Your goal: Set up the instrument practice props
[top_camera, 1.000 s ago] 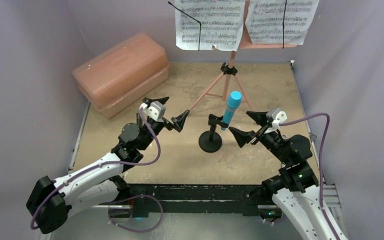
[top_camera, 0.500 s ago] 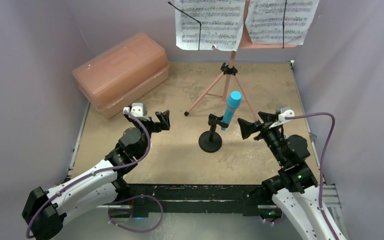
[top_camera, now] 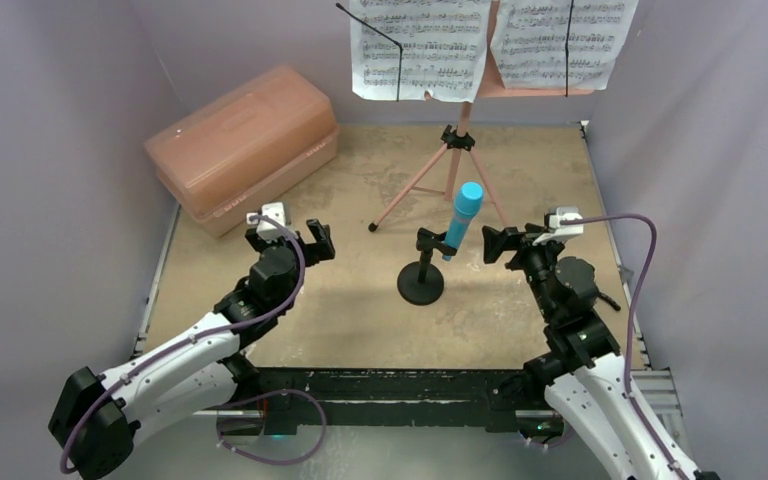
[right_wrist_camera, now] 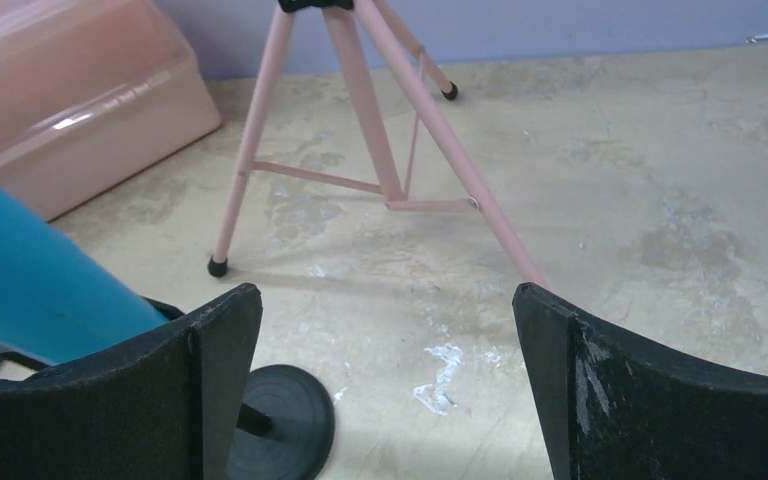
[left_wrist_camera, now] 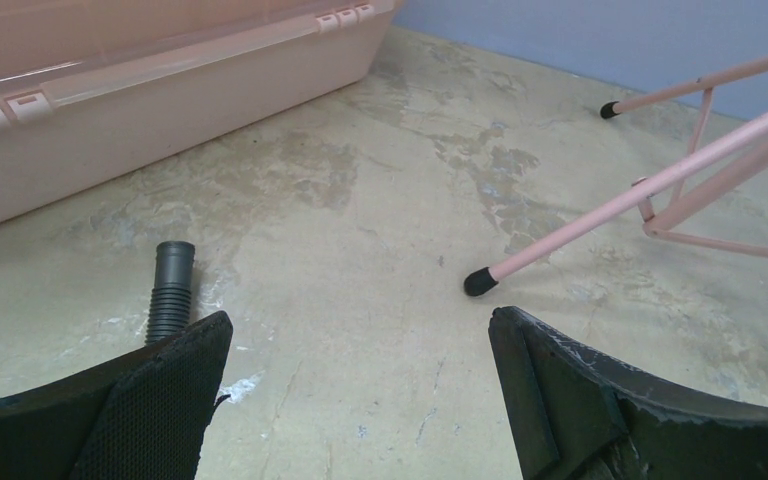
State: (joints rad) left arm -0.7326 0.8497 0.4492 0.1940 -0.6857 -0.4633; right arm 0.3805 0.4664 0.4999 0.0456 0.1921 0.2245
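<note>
The pink music stand (top_camera: 457, 142) stands on its tripod at the back centre, with two sheet-music pages (top_camera: 420, 48) (top_camera: 562, 40) side by side on its desk. The cyan microphone (top_camera: 463, 218) sits tilted in the black round-based mic stand (top_camera: 421, 285). Left of the mic stand, my left gripper (top_camera: 290, 236) is open and empty, and a tripod foot (left_wrist_camera: 480, 282) lies just ahead of it. My right gripper (top_camera: 515, 245) is open and empty just right of the microphone (right_wrist_camera: 30, 280). The stand's base (right_wrist_camera: 280, 420) shows behind its left finger.
A large translucent pink case (top_camera: 245, 145) lies at the back left, close ahead of the left gripper (left_wrist_camera: 358, 330). A short grey ribbed tube (left_wrist_camera: 171, 295) lies on the table by that gripper's left finger. Purple walls close in the sides and back.
The left gripper has drawn back to the left, away from the tripod foot, and turned level. The right wrist has turned and lowered, staying beside the microphone. Both stay open.
</note>
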